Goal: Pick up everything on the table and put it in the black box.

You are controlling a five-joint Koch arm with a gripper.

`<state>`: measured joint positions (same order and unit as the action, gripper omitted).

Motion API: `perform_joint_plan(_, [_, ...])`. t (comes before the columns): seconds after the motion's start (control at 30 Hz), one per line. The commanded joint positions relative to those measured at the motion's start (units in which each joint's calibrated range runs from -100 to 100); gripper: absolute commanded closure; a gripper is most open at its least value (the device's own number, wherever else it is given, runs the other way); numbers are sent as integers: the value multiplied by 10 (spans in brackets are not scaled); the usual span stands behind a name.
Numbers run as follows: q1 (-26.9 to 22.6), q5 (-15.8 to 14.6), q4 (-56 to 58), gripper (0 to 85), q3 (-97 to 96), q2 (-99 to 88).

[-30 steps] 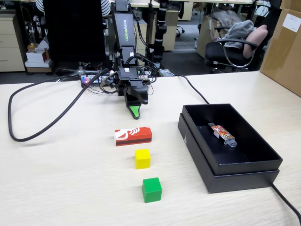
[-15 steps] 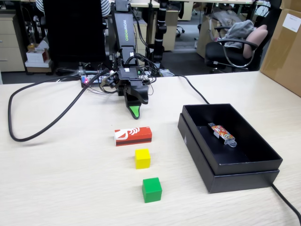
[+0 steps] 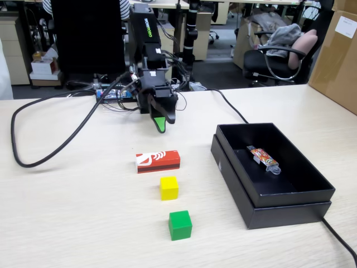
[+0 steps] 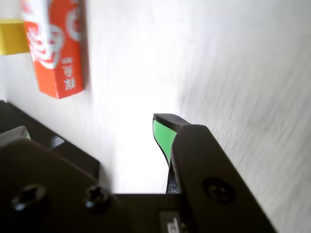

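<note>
On the beige table (image 3: pixel 78 218) a red block (image 3: pixel 158 161) with a white logo end lies in front of the arm. A yellow cube (image 3: pixel 169 187) and a green cube (image 3: pixel 180 225) stand in a row nearer the camera. The black box (image 3: pixel 262 215) sits to the right and holds a small patterned stick (image 3: pixel 264 158). My gripper (image 3: pixel 162 125) hangs above the table behind the red block, apart from it. In the wrist view the gripper (image 4: pixel 95 132) is open, bare table between its green-padded fingers; the red block (image 4: pixel 56 48) and yellow cube (image 4: pixel 9 36) show at the upper left.
A thick black cable (image 3: pixel 33 162) loops across the table's left side, and another cable (image 3: pixel 341 241) runs off past the box at the right. Loose wires and a board (image 3: pixel 111 94) sit at the arm's base. A cardboard carton (image 3: pixel 337 50) stands at the far right.
The arm has tilted and the gripper has risen a little off the table, still behind the red block. The blocks and the box have not moved.
</note>
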<state>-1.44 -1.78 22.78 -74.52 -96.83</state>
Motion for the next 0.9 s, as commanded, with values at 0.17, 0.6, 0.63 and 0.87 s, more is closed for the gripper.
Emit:
perform_joint_plan(0.17, [-15, -18, 217, 399, 201, 5])
perform_joint_plan(0.6, [28, -18, 417, 396, 553, 446])
perform_joint_plan(0.63, [29, -18, 421, 398, 571, 469])
perform_joint_plan(0.87, [30, -18, 426, 408, 638, 582])
